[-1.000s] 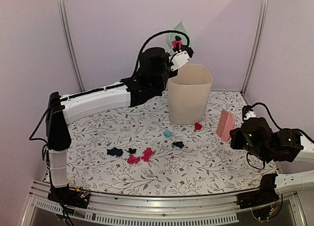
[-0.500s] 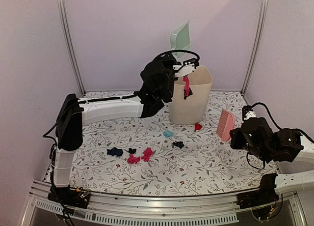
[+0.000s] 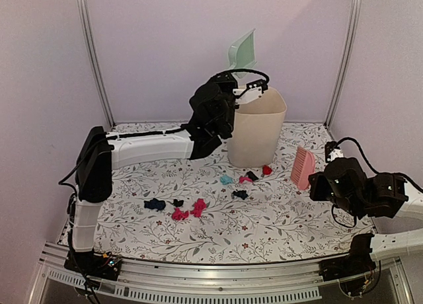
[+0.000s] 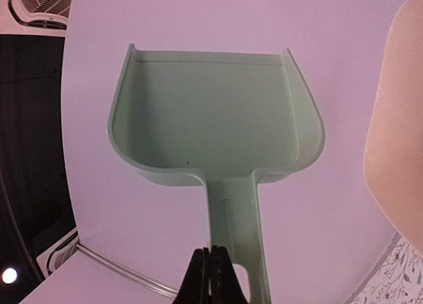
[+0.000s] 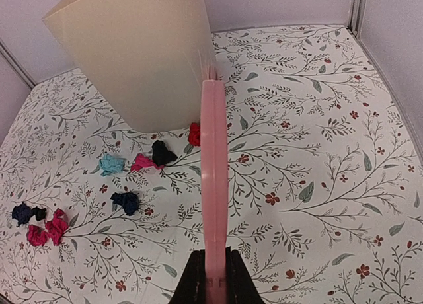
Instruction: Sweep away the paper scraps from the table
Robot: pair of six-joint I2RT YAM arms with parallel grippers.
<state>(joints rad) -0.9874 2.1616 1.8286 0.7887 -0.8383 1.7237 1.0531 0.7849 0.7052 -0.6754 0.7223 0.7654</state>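
The scraps [image 3: 198, 207] are light, soft wads that I think would scatter easily, so they are better pushed gently than pinched. They lie mid-desk [image 3: 277, 234], some just beside the bin [image 3: 254, 135]. The left end effector [image 4: 210, 277] is pressed together on the dustpan [image 4: 211, 112] raised above the bin, and the right end effector [image 5: 213, 281] pinches the brush [image 5: 213, 185], with open desk toward the near rail [image 3: 218, 267].

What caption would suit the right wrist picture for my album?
Pink brush held edge-on, paper scraps strewn across the floral table before the cream bin.
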